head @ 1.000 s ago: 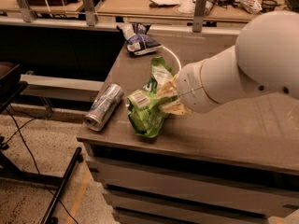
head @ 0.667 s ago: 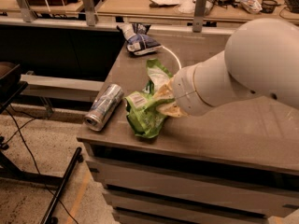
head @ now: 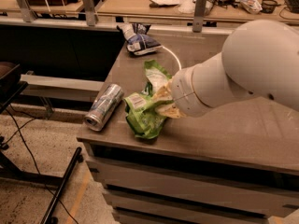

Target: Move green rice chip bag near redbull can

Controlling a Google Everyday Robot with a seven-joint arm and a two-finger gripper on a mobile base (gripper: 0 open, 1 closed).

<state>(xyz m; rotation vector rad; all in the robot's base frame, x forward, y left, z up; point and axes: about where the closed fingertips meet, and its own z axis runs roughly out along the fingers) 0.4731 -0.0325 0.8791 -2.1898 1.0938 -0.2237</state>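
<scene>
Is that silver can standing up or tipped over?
Tipped: the redbull can lies on its side near the edge of the table, round end showing. The gripper is at the green rice chip bag beside it.

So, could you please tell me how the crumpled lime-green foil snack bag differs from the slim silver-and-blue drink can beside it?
The lime-green foil bag is crumpled and bunched up; the silver-and-blue can is a smooth cylinder lying on its side. The bag is larger than the can. The gripper sits against the bag, on the side away from the can. Both rest close together at the brown table's front left corner.
</scene>
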